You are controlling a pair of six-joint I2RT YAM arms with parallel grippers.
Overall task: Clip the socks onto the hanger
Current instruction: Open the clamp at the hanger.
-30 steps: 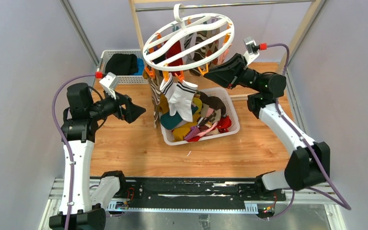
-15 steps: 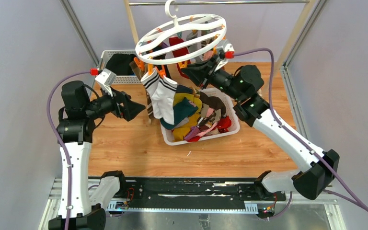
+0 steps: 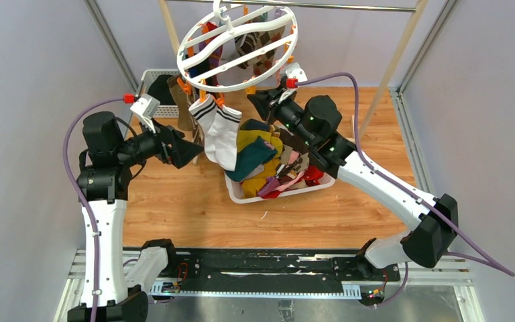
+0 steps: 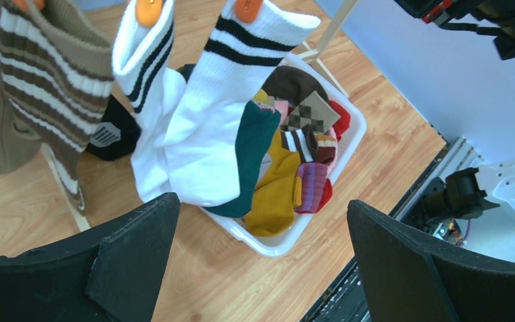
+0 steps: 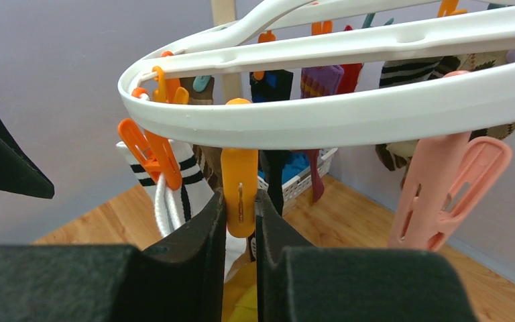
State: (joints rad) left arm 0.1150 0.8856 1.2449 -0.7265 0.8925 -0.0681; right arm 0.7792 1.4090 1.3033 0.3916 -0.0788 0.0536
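The white round hanger [image 3: 238,32] hangs from the rail with several socks clipped under it. A pair of white socks with black stripes [image 3: 221,131] hangs from orange clips at its near left, also in the left wrist view [image 4: 201,127]. My right gripper [image 3: 255,99] is shut on an orange clip [image 5: 240,181] under the hanger's rim [image 5: 349,114]; that clip holds no sock. My left gripper [image 3: 191,149] is open and empty, just left of the hanging white socks, above the wood [image 4: 261,201]. More loose socks [image 3: 268,161] lie in the white tub [image 3: 278,194].
A white slotted basket [image 3: 149,79] with black cloth [image 3: 164,90] stands at the back left. The rack's wooden poles [image 3: 392,64] and metal rail [image 3: 349,7] frame the back. A brown striped sock [image 4: 47,74] hangs left of the white pair. Grey walls stand on both sides.
My right gripper has moved left and is now clamped on an orange clip; the hanger has swung left with it. My left arm has barely moved.
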